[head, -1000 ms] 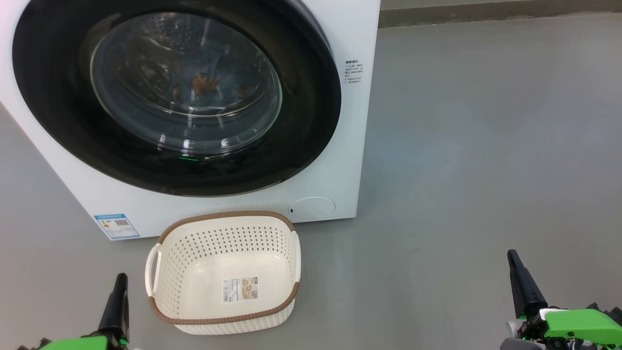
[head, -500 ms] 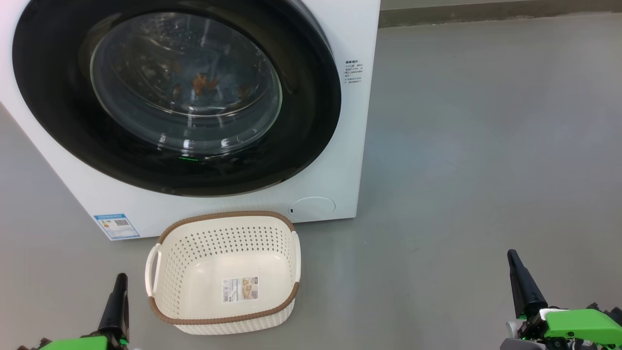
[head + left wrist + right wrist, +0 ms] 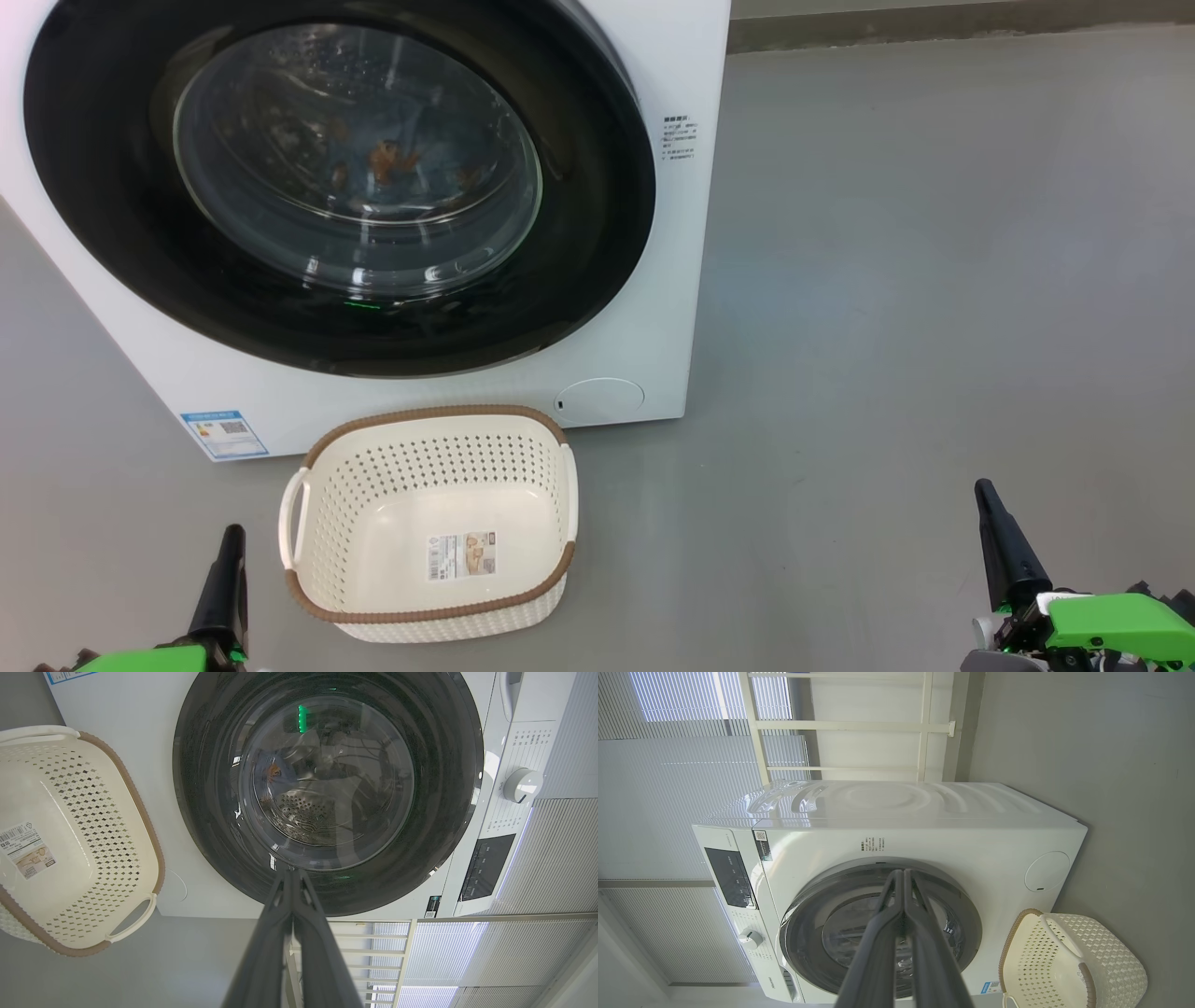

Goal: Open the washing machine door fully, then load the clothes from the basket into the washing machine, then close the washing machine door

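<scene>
Left gripper [image 3: 231, 539]: two long, dark, matte tapered fingers pressed flat together tip to tip, nothing btwn them, touching nothing. It sits low in front of the washing machine [image 3: 667, 65], out from its front-left corner. Right gripper [image 3: 982, 489]: same slim dark fingers, also pressed together and holding nothing, w/ a green body behind. It is well off to the machine's right, over smooth grey floor [image 3: 934, 280].

Basket [image 3: 439, 411] stands on the floor just in front of the machine, under the door's lower edge. Cream plastic, rounded rectangle, walls perforated in a diamond grid, brown woven-look rim, loop handle at each side. A label sticker [image 3: 461, 555] shows on its smooth bottom.

Washing machine: white, boxy, glossy panels. Low on its front are a blue label sticker [image 3: 224, 434] and a round cap [image 3: 602, 397].

Washing machine door [image 3: 103, 233]: big glossy black ring, nearly machine-wide, w/ a bulging clear glass bowl at centre. It sits closed against the front.

Clothes [image 3: 387, 161]: inside the machine behind the glass. Pale blue fabric w/ orange-brown patches, blurred by reflections.

Perforated steel drum [image 3: 308, 816] is visible through the glass in the left wrist view.
</scene>
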You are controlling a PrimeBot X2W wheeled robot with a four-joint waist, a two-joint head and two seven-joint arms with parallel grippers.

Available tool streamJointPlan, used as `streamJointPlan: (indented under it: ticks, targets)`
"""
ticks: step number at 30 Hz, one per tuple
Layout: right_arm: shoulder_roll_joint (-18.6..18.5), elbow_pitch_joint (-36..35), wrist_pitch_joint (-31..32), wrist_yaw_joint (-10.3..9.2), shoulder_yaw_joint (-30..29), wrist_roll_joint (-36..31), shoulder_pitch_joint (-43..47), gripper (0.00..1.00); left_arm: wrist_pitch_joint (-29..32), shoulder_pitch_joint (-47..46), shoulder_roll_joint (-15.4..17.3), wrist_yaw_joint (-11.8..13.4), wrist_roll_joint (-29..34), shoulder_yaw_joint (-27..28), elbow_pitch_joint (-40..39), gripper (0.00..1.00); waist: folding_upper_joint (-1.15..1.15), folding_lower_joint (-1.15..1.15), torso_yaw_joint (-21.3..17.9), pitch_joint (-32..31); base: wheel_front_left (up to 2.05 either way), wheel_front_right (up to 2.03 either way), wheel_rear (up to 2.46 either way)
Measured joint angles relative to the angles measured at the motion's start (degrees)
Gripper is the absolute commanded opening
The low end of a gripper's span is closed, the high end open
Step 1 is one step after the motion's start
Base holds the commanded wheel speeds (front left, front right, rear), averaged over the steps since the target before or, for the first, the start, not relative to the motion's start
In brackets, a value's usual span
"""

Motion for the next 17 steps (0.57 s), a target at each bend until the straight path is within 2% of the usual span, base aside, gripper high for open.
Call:
streamJointPlan:
  ticks: [17]
  targets:
    - [0.0,0.0,0.0,0.0,0.0,0.0,0.0,0.0,0.0,0.0,0.0,0.0,0.0,0.0,0.0,0.0,0.0,0.0,0.0,0.0,0.0,0.0,0.0]
